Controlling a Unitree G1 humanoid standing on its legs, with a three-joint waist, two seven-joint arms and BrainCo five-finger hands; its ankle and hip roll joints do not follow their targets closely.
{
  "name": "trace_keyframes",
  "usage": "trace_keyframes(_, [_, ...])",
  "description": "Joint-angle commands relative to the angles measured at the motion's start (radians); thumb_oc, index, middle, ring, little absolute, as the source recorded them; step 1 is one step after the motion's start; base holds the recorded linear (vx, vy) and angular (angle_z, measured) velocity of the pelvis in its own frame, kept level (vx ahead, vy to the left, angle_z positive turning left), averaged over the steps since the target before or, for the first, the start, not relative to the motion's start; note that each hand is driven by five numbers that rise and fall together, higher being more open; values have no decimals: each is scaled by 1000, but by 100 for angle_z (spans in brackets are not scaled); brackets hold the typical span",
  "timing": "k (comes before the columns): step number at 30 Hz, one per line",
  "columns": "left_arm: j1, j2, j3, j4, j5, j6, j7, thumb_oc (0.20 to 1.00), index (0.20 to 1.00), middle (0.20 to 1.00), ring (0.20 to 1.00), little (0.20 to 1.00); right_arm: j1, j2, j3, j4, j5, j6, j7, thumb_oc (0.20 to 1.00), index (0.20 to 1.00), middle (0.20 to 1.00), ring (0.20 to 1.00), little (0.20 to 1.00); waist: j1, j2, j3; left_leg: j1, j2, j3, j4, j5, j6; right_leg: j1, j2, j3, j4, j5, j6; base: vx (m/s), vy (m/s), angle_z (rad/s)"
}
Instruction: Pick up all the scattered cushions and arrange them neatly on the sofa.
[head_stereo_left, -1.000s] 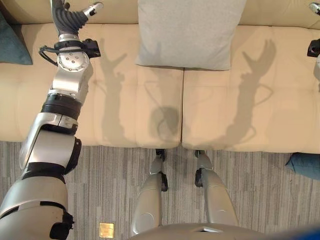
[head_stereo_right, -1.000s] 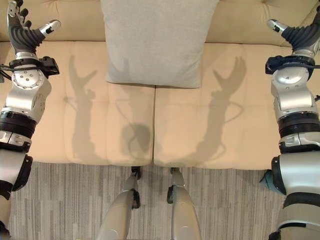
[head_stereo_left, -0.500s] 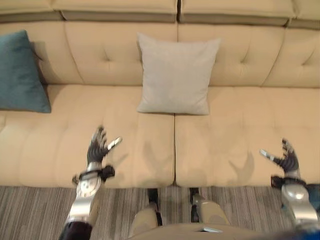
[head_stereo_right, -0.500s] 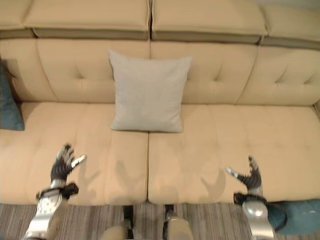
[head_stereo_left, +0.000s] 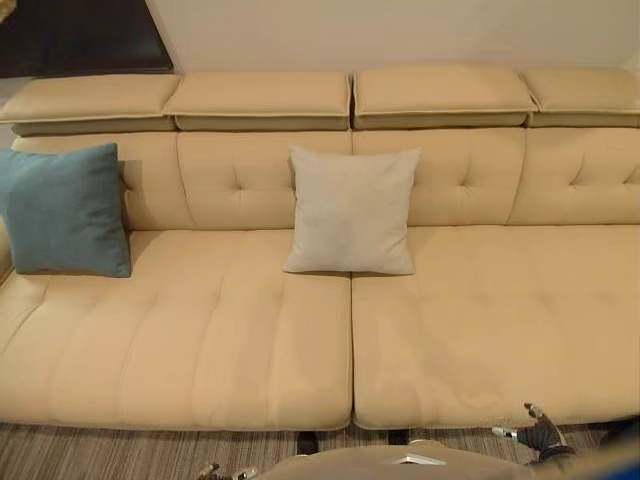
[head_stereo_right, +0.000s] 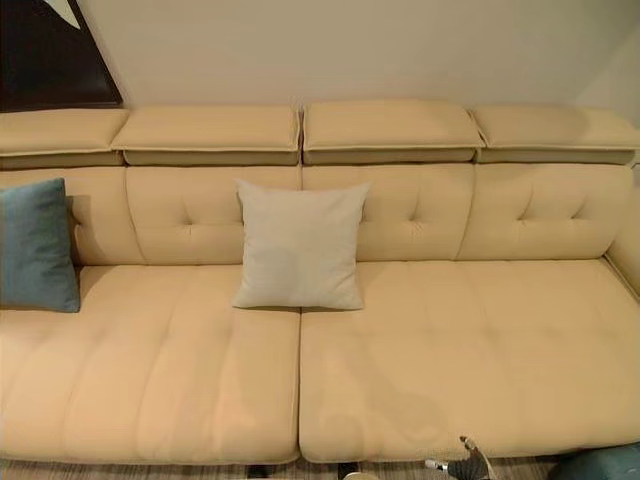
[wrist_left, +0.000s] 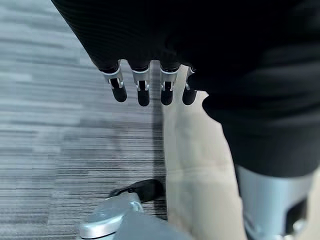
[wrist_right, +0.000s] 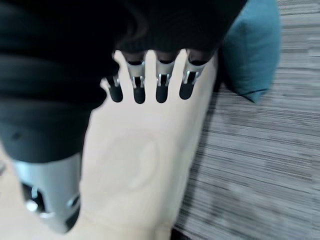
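A grey cushion (head_stereo_left: 351, 210) leans upright against the backrest at the middle of the beige sofa (head_stereo_left: 200, 330). A teal cushion (head_stereo_left: 65, 210) stands at the sofa's left end. Another teal cushion (wrist_right: 252, 55) lies on the floor by the sofa's right front corner, and its edge shows in the right eye view (head_stereo_right: 600, 468). My right hand (head_stereo_left: 540, 437) is low at the sofa's front edge, open and holding nothing, close to that floor cushion. My left hand (wrist_left: 142, 90) hangs open over the floor beside the sofa's front, with its fingertips (head_stereo_left: 222, 471) just showing.
Grey striped carpet (wrist_left: 50, 125) runs along the front of the sofa. A dark panel (head_stereo_left: 80, 35) hangs on the wall behind the sofa's left end. The sofa has raised headrest sections (head_stereo_right: 390, 128) along its back.
The camera has pulled back and tilted up, so the whole sofa shows. Both open hands have dropped from above the seat to its front edge. The cushions have not moved.
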Motion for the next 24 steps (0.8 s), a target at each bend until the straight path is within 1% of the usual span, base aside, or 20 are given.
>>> trace_keyframes(1, [-80, 39, 4, -39, 33, -7, 3, 1000, 1000, 1000, 1000, 1000, -73, 14, -17, 1, 17, 1, -9, 1000, 1000, 1000, 1000, 1000, 3, -36, 51, 41, -11, 16, 36, -45, -39, 96, 16, -19, 23, -132, 50, -47, -41, 5])
trace_keyframes(2, [-80, 39, 5, -39, 33, -7, 3, 1000, 1000, 1000, 1000, 1000, -74, 14, -16, 1, 18, 1, -10, 1000, 1000, 1000, 1000, 1000, 3, -36, 53, 42, -11, 16, 37, -46, -39, 97, 16, -19, 23, -132, 50, -102, -62, 7])
trace_keyframes(3, [-92, 30, -9, -32, 26, -3, 2, 1000, 1000, 1000, 1000, 1000, -88, 29, -1, 43, 27, 11, -7, 1000, 1000, 1000, 1000, 1000, 7, -44, 64, 29, -10, 3, 107, -69, -36, 111, 14, -12, 29, -137, 39, -124, -45, 6])
trace_keyframes(4, [-98, 26, -12, -33, 19, -5, 3, 1000, 1000, 1000, 1000, 1000, -96, 30, 0, 50, 32, 14, -9, 1000, 1000, 1000, 1000, 1000, 10, -46, 69, 22, -13, -13, 126, -73, -35, 109, 13, -7, 32, -134, 38, -192, -41, 0])
trace_keyframes(5, [-108, 19, -23, -40, 10, -8, 3, 1000, 1000, 1000, 1000, 1000, -111, 28, 6, 62, 37, 17, -11, 1000, 1000, 1000, 1000, 1000, 19, -50, 80, 4, -26, -59, 158, -86, -34, 102, 10, 5, 39, -130, 36, -169, 6, -8])
trace_keyframes(7, [-118, 4, -37, -50, -6, -12, 1, 1000, 1000, 1000, 1000, 1000, -130, 20, 16, 73, 30, 22, -15, 1000, 1000, 1000, 1000, 1000, 32, -53, 83, -17, -64, -163, 179, -119, -29, 82, 8, 29, 40, -119, 35, -164, 14, -30])
trace_keyframes(9, [-128, -4, -47, -50, -11, -11, -2, 1000, 1000, 1000, 1000, 1000, -152, 10, 26, 86, 20, 26, -14, 1000, 1000, 1000, 1000, 1000, 36, -51, 78, -18, -85, -206, 195, -148, -24, 69, 5, 53, 37, -105, 40, -114, 75, -75])
trace_keyframes(10, [-139, -10, -61, -52, -11, -13, -6, 1000, 1000, 1000, 1000, 1000, -173, 2, 41, 93, 14, 34, -11, 1000, 1000, 1000, 1000, 1000, 37, -47, 78, -9, -103, -233, 201, -170, -14, 53, 3, 80, 40, -94, 46, -110, 141, -96])
trace_keyframes(13, [-164, -10, -93, -48, 20, -7, -11, 1000, 1000, 1000, 1000, 1000, -199, 0, 52, 109, 13, 42, -13, 1000, 1000, 1000, 1000, 1000, 31, -36, 78, 9, -104, -211, 177, -180, -1, 32, -4, 104, 48, -77, 59, -107, 186, -82])
trace_keyframes(14, [-183, -10, -112, -35, 42, -2, -9, 1000, 1000, 1000, 1000, 1000, -207, 9, 58, 113, 13, 51, -13, 1000, 1000, 1000, 1000, 1000, 25, -36, 79, 28, -106, -184, 153, -182, 11, 4, -10, 125, 55, -52, 75, -139, 219, -73])
trace_keyframes(15, [-193, -11, -119, -29, 51, 1, -9, 1000, 1000, 1000, 1000, 1000, -213, 14, 66, 120, 7, 55, -13, 1000, 1000, 1000, 1000, 1000, 23, -35, 80, 32, -108, -173, 142, -182, 18, -13, -15, 132, 58, -42, 85, -239, 284, -96])
trace_keyframes(16, [-213, -14, -139, -16, 75, 4, -6, 1000, 1000, 1000, 1000, 1000, -227, 24, 75, 125, 5, 65, -15, 1000, 1000, 1000, 1000, 1000, 15, -40, 88, 30, -121, -152, 121, -176, 30, -56, -26, 146, 63, -11, 107, -274, 254, -125])
trace_keyframes(17, [-225, -13, -156, -10, 99, 6, -8, 1000, 1000, 1000, 1000, 1000, -234, 34, 80, 127, 3, 72, -14, 1000, 1000, 1000, 1000, 1000, 14, -43, 94, 26, -129, -129, 107, -171, 42, -88, -36, 149, 70, 4, 124, -289, 239, -120])
trace_keyframes(18, [-232, -10, -161, -11, 103, 4, -6, 1000, 1000, 1000, 1000, 1000, -239, 37, 86, 127, -4, 76, -14, 1000, 1000, 1000, 1000, 1000, 16, -45, 107, 23, -133, -121, 106, -167, 47, -111, -41, 142, 88, 14, 132, -247, 145, -110])
trace_keyframes(19, [-237, -5, -164, -12, 105, 5, -3, 1000, 1000, 1000, 1000, 1000, -244, 43, 89, 126, -12, 79, -15, 1000, 1000, 1000, 1000, 1000, 20, -46, 120, 18, -132, -109, 107, -162, 51, -133, -48, 123, 111, 15, 137, -145, 55, -91])
trace_keyframes(20, [-238, -5, -164, -12, 105, 5, -4, 1000, 1000, 1000, 1000, 1000, -244, 43, 89, 126, -12, 79, -15, 1000, 1000, 1000, 1000, 1000, 21, -46, 120, 18, -132, -108, 107, -163, 51, -134, -47, 124, 113, 14, 137, -253, 51, -106])
trace_keyframes(21, [-248, 4, -160, -15, 109, 10, -3, 1000, 1000, 1000, 1000, 1000, -249, 49, 95, 134, -19, 80, -20, 1000, 1000, 1000, 1000, 1000, 46, -38, 136, 2, -121, -77, 98, -142, 56, -144, -74, 4, 153, -13, 121, -249, 42, -83])
trace_keyframes(22, [-249, 10, -156, -10, 115, 12, -3, 1000, 1000, 1000, 1000, 1000, -246, 51, 96, 143, -19, 80, -20, 1000, 1000, 1000, 1000, 1000, 55, -34, 138, -5, -116, -61, 88, -129, 57, -131, -87, -57, 174, -38, 109, -285, 42, -65])
trace_keyframes(23, [-246, 13, -153, -5, 118, 15, -4, 1000, 1000, 1000, 1000, 1000, -243, 51, 94, 148, -18, 79, -20, 1000, 1000, 1000, 1000, 1000, 57, -31, 136, -3, -113, -57, 79, -121, 58, -120, -90, -77, 200, -55, 99, -156, 11, -106])
trace_keyframes(24, [-244, 16, -151, 2, 123, 17, -5, 1000, 1000, 1000, 1000, 1000, -237, 52, 89, 158, -11, 78, -18, 1000, 1000, 1000, 1000, 1000, 58, -29, 136, -1, -111, -51, 72, -111, 61, -101, -86, -75, 229, -80, 91, -143, -11, -92])
